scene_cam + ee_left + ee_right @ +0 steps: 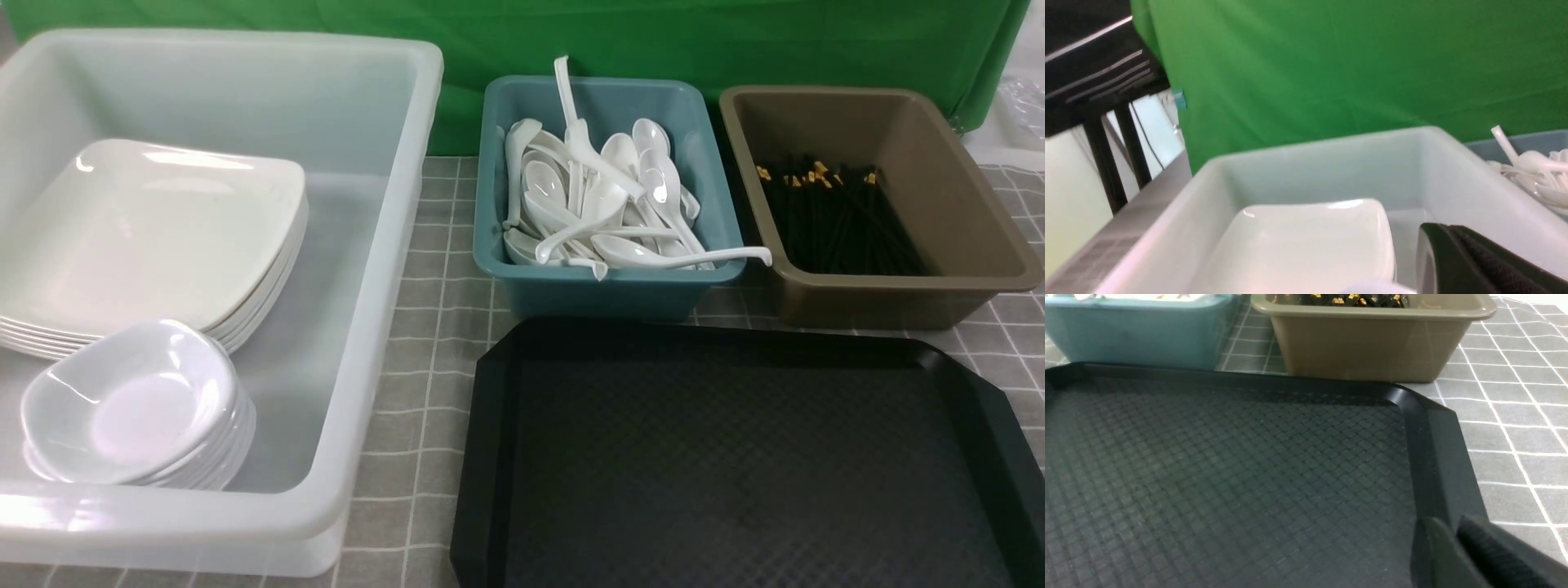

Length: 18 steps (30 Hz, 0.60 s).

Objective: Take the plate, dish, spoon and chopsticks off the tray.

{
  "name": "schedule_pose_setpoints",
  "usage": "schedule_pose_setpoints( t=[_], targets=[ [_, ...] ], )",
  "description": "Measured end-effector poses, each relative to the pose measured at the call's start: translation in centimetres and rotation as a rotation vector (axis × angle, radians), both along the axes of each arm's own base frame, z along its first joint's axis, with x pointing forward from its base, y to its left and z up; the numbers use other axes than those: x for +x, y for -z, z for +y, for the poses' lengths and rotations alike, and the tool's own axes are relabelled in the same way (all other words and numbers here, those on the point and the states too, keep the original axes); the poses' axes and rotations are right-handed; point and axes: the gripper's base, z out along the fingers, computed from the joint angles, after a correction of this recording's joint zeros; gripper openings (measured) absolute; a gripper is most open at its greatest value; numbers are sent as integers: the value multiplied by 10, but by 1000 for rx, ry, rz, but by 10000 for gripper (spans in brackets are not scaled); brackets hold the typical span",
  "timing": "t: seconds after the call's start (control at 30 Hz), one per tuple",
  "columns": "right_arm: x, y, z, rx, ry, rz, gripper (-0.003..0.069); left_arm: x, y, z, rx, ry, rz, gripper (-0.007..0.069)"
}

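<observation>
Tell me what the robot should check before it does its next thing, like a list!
1. Tray bare of dishes: ok, only its black textured surface shows.
2. Plates stacked in the big clear tub: ok, small bowls stacked in front of them.
3. Spoons in the teal tub: ok, though one handle pokes out over the rim.
4. Chopsticks in the brown tub: ok.
5. Left hand holding nothing: ok, it looks shut and bare.
6. Right hand open or shut: cannot tell, it does not show clearly enough.
</observation>
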Motion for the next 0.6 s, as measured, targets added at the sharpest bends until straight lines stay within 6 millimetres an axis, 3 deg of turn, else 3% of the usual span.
schedule_pose_setpoints(
  t=[0.13,0.43,0.6],
  targets=[
    [0,0,0,0,0,0,133,5,20,-1,-57,12,65,7],
    [0,0,0,0,0,0,145,6,25,1,-114,-2,90,7],
    [0,0,0,0,0,1,155,10,46,7,-108,-61,127,7]
  ],
)
